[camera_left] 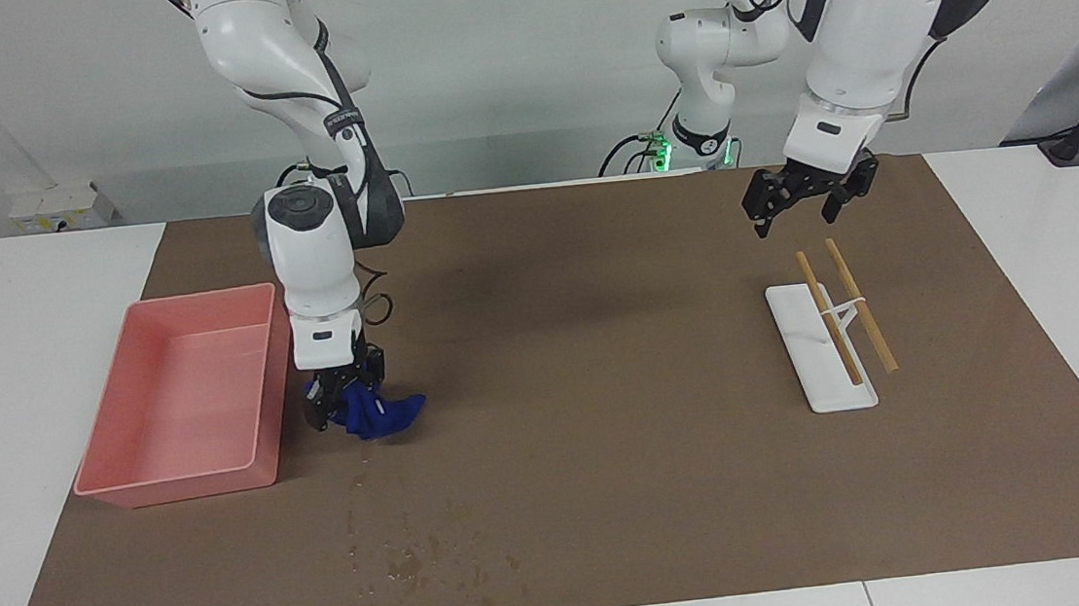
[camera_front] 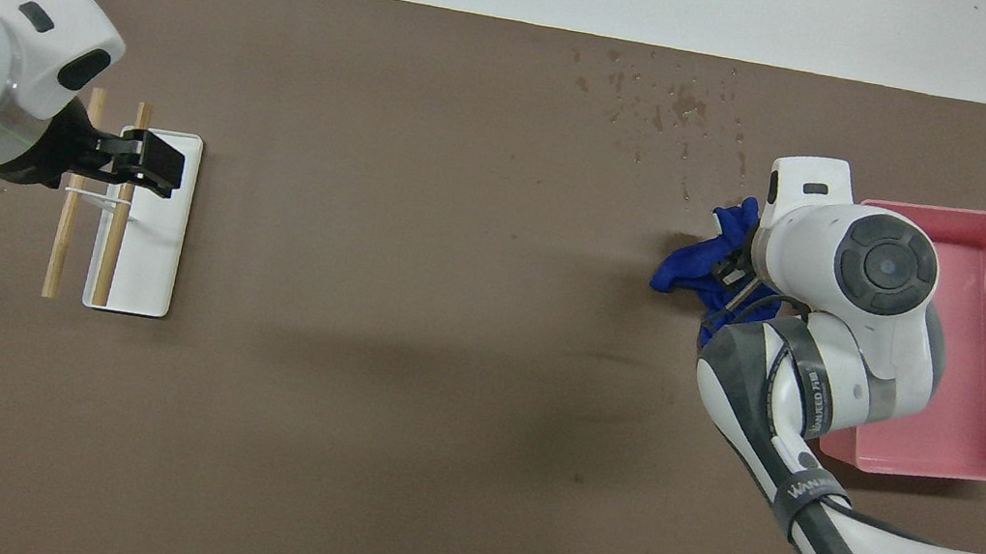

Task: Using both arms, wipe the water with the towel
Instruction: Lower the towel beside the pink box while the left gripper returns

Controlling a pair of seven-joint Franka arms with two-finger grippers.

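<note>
Right gripper (camera_left: pixel 343 398) was clamped on the towel (camera_left: pixel 378 415), lowering it toward the brown mat (camera_left: pixel 611 453) just beside the pink tray (camera_left: pixel 177 403); the loose end trailed toward the table's middle. Left gripper (camera_left: pixel 809 196) hung with its jaws spread wide and empty, above the mat near the white holder (camera_left: pixel 823 356) with two wooden sticks (camera_left: pixel 843 311); that arm was moving. The water (camera_left: pixel 425 557), a scatter of droplets, lay farther from the robots than the towel, apart from it. Step judged: towel still being lowered, wiping stroke about to start. Next move calls for dragging the towel away from the robots, low and pressed, through the droplets.
</note>
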